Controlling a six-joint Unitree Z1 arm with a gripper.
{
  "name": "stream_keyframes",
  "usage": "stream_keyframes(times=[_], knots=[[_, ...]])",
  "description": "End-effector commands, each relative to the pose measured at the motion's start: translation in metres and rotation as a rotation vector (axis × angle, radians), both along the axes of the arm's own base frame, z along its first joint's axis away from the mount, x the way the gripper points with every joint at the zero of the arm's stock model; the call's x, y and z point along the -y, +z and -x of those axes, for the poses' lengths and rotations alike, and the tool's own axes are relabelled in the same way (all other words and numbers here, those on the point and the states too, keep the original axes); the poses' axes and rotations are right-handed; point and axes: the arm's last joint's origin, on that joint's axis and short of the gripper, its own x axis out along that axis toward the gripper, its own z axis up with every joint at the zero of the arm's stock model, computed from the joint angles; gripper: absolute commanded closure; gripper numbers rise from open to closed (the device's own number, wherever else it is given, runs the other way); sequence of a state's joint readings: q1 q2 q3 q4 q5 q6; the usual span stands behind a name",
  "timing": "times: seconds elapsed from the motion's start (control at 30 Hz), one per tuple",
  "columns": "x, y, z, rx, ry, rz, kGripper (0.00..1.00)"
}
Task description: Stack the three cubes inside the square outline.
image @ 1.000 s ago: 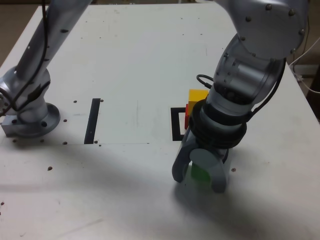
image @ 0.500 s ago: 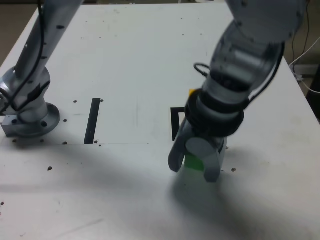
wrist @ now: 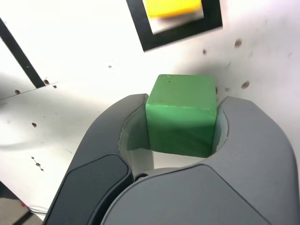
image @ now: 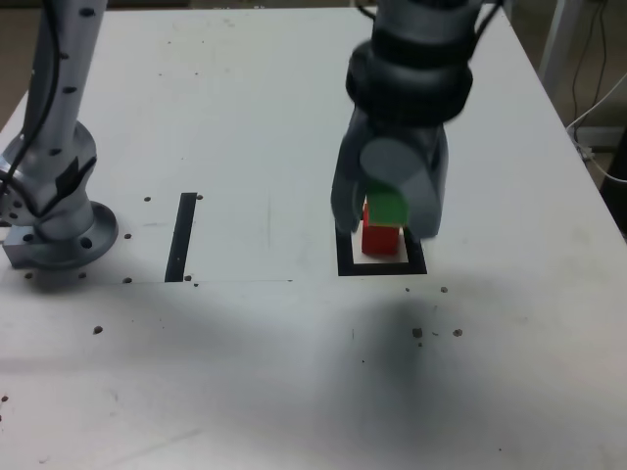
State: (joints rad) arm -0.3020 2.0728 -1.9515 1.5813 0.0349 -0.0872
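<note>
The arm is silver-grey metal with a matte sheen. Its round base flange (image: 64, 238) carries dark screw holes along the rim, and a black cable (image: 61, 69) runs down the lower link. A stack of black ribbed rings forms the wrist collar (image: 411, 73). The end effector (image: 389, 201) has two broad, curved grey jaws around a paler round disc; in the wrist view their inner faces look lighter.

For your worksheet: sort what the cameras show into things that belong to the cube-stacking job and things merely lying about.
Belongs to the job:
- green cube, held in the end effector
- red cube, inside the outline
- yellow cube, over the outline
- square outline

Just lying about:
- straight black tape strip
- arm base
- table
</note>
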Motion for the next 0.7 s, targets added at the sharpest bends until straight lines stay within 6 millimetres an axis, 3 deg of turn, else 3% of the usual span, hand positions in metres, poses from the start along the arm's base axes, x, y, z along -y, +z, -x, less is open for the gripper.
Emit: stream_keyframes(times=[0.0,0.37,0.67], knots=[[-0.015,0.008,0.003,-0.009,0.026,0.005,0.75],[-0.068,0.004,-0.004,-0.029,0.114,0.019,0.75],[-0.083,-0.007,-0.013,-0.055,0.124,0.035,0.75]])
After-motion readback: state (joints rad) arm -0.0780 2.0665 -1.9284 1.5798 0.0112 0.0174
